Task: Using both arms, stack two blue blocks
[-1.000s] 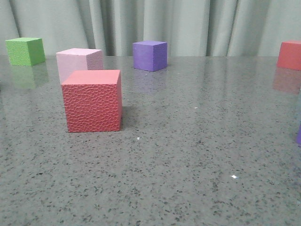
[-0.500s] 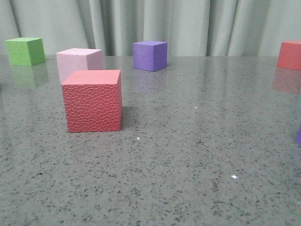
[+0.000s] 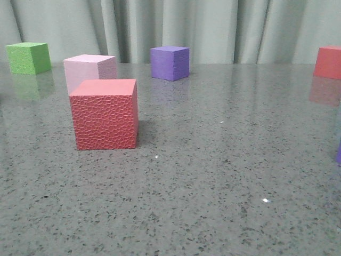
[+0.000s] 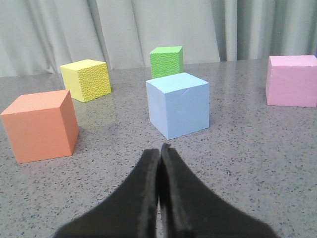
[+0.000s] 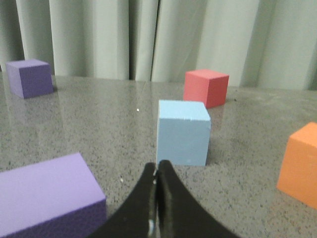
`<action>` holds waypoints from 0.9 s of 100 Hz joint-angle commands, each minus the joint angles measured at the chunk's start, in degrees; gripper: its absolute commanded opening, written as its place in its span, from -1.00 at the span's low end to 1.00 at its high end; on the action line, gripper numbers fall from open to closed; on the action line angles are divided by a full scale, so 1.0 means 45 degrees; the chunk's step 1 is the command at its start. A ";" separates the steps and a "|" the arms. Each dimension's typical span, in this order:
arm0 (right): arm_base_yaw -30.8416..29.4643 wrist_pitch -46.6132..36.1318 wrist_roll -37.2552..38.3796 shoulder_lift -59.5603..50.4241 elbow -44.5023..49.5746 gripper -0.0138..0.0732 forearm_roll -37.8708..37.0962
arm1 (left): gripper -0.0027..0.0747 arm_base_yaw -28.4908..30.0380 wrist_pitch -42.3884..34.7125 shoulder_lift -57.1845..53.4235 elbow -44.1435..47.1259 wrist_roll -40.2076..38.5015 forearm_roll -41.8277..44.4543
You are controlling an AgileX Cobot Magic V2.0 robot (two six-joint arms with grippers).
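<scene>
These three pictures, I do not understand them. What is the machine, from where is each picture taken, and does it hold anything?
It is a robot with two arms over a grey table. The wide picture looks forward from the robot; neither arm shows there. The other two come from cameras on the wrists. The black shape in each is a gripper: the left gripper and the right gripper, both shut and holding nothing. A pale blue block stands ahead of the left one, another blue block ahead of the right. Other coloured cubes stand around them.

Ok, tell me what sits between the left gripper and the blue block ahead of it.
Nothing. In the left wrist view only bare table separates the shut left gripper from the blue block.
</scene>
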 commanded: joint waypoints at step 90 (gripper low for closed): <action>-0.0068 0.4954 0.0046 0.2111 -0.6294 -0.82 0.0188 | -0.98 -0.0033 0.3559 0.2616 -0.6021 -0.0089 -0.1855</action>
